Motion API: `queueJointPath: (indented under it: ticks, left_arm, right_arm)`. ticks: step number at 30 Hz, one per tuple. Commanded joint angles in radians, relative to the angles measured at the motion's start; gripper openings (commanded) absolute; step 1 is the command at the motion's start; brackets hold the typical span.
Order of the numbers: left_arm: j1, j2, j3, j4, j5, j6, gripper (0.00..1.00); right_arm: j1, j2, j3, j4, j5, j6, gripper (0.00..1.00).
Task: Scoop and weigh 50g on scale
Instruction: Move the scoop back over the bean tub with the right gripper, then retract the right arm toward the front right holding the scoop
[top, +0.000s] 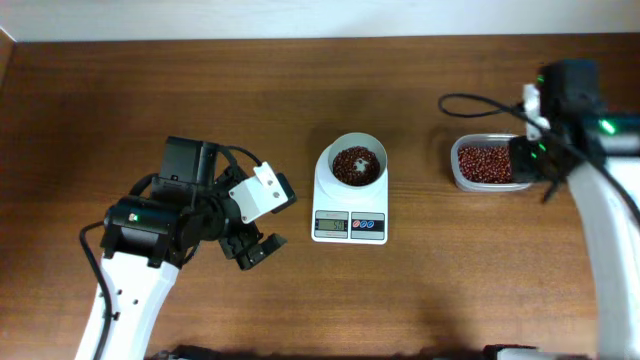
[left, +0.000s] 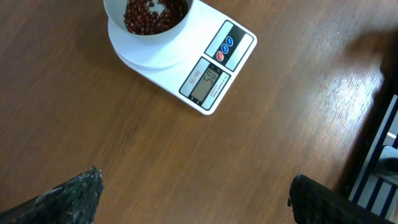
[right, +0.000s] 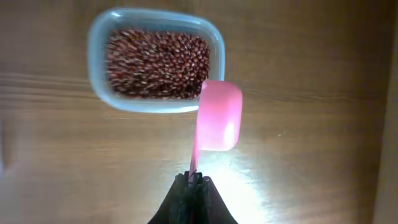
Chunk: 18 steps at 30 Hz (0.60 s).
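On the counter (top: 150, 100), the scale (top: 350, 226) stands at centre with beans (top: 356, 165) in its bowl (top: 340, 143), left jaws spread wide near it, right jaws clamped on a scoop (right: 219, 116) by the tub (right: 94, 62).

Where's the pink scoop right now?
Right wrist view: the pink scoop is held in the shut right pincer, its bowl overlapping the rim of the bean tub, right of the scale.
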<state>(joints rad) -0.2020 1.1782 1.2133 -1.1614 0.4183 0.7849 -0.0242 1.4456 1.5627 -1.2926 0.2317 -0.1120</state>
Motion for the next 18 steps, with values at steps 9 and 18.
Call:
queueJointPath:
  ticks: [9, 18]
  left_arm:
    - [0.004, 0.000, -0.002, 0.001, 0.004, -0.008, 0.99]
    - [0.004, 0.000, -0.002, 0.001, 0.004, -0.008, 0.99]
  right_arm:
    - [0.003, -0.716, 0.021, -0.241, -0.048, 0.173, 0.04]
    - [0.003, -1.005, -0.377, -0.191, 0.049, 0.716, 0.04]
